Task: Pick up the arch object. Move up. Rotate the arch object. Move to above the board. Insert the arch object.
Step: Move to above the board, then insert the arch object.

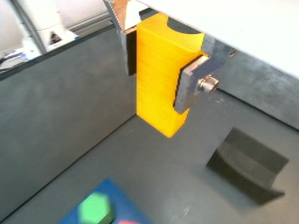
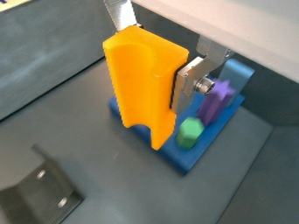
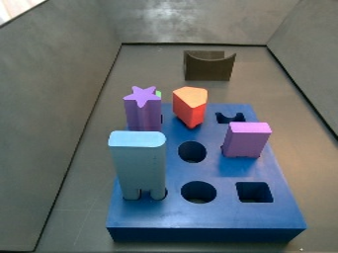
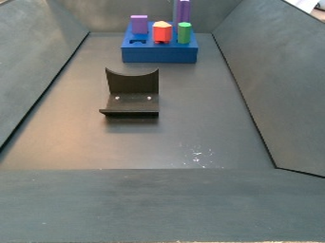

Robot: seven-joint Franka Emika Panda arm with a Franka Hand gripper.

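Observation:
The arch object (image 1: pixel 158 87) is a tall yellow-orange block with a curved groove down the length of one side. My gripper (image 1: pixel 160 74) is shut on it, one silver finger (image 1: pixel 191 83) flat on each side. In the second wrist view the arch object (image 2: pixel 140 83) hangs from the gripper (image 2: pixel 152 70) in the air, over the near edge of the dark-blue board (image 2: pixel 187 157). A corner of the board (image 1: pixel 111 194) also shows. In both side views the board (image 3: pixel 218 225) (image 4: pixel 159 53) is seen, but the gripper and the arch object are out of view.
On the board stand a light-blue block (image 3: pixel 137 163), a purple star (image 3: pixel 142 104), a red-orange piece (image 3: pixel 191 106) and a purple block (image 3: pixel 246 138). Two round holes (image 3: pixel 193 152) and a square hole (image 3: pixel 254 193) are open. The fixture (image 4: pixel 131 92) (image 3: pixel 209 65) stands on the floor apart from the board.

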